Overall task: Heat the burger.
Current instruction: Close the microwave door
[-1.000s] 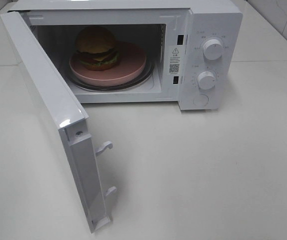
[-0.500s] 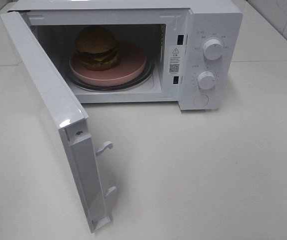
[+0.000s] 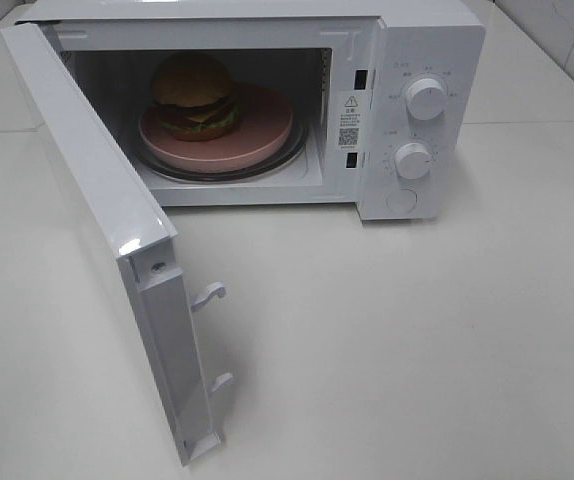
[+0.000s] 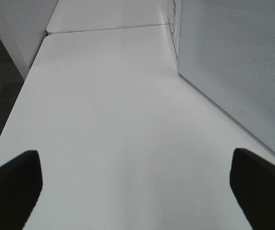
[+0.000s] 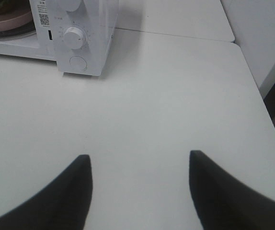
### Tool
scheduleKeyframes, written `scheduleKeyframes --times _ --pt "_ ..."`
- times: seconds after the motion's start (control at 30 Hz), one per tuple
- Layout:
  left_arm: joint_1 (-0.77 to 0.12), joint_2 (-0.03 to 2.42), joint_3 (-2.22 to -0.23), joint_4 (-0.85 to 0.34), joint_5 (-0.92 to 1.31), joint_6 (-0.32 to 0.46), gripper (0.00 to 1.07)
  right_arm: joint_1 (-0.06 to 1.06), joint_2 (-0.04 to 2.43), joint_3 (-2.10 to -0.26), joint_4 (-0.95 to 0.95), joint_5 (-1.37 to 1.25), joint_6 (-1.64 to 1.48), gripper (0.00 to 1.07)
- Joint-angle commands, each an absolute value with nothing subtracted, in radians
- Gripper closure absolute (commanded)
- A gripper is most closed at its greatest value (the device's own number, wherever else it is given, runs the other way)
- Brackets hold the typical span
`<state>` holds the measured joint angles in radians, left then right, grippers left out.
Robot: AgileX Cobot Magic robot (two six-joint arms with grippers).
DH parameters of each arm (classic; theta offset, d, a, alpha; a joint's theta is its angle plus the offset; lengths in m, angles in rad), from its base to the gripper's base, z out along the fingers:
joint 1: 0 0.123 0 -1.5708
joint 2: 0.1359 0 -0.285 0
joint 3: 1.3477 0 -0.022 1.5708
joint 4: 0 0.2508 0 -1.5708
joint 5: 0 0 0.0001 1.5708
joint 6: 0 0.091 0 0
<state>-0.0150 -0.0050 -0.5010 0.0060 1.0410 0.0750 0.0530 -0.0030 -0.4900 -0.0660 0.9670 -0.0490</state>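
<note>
**So, burger is sitting in the open microwave and both grippers are hanging way back**

Okay, the burger (image 3: 194, 95) is sitting on the pink plate (image 3: 263, 132), toward that plate's back-left part, and the plate is resting on the glass turntable (image 3: 298, 150) inside the microwave (image 3: 432, 40). The door (image 3: 87, 190) is hanging wide open, swung out toward the front of the table (image 3: 417, 340).

Neither gripper is showing in the high view, so I'm going off the wrist cams for the jaws.

The left gripper (image 4: 133, 154) is holding its jaws spread really wide, with nothing between them but bare tabletop. Out ahead of those jaws and off to one side, the door's mesh panel is running past. The burger isn't showing from there at all, so it's sitting somewhere past that door, well apart from the left jaws.

The right gripper (image 5: 140, 155) is holding its jaws apart too, noticeably less wide, and they're gripping nothing, just hovering over the plain table. Well out in front of them the microwave's control side is showing: a knob (image 5: 74, 37) and the round button (image 5: 78, 63) just under it. A sliver of the pink plate is peeking in at the far corner, so the burger is sitting well beyond the right jaws, inside the cavity and nowhere near touching.
</note>
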Motion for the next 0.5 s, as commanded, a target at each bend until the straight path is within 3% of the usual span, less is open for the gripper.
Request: scheduleKeyframes --times 0.03,0.5 --pt "-0.020 -0.024 -0.499 0.006 1.034 0.072 0.06 0.050 -0.031 -0.490 -0.063 0.961 -0.053 0.54" --pt "-0.020 -0.024 -0.499 0.006 1.034 0.075 0.06 0.050 -0.031 -0.490 -0.063 0.961 -0.053 0.57"
